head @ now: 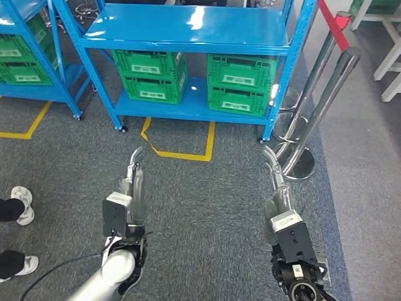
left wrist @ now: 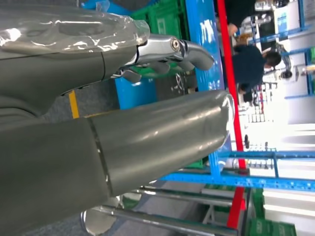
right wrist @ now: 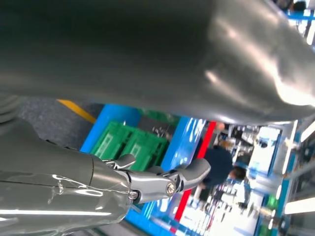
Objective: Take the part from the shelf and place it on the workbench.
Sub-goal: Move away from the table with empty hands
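Both the left hand [head: 133, 182] and the right hand [head: 276, 188] hover empty, fingers extended, above the grey floor in front of the blue shelf [head: 189, 37]. Green crates [head: 149, 75] sit on its lower level; which part is the task's I cannot tell.

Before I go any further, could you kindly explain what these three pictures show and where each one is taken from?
The wide picture is the humanoid robot's own head view, looking down at grey carpet. Its left hand and right hand reach forward, fingers apart, holding nothing. Ahead stands a blue shelf with green crates on its lower level. Someone's shoes show at the left edge. The other two pictures come from cameras behind each wrist, turned sideways, so the grey thumb looms large.
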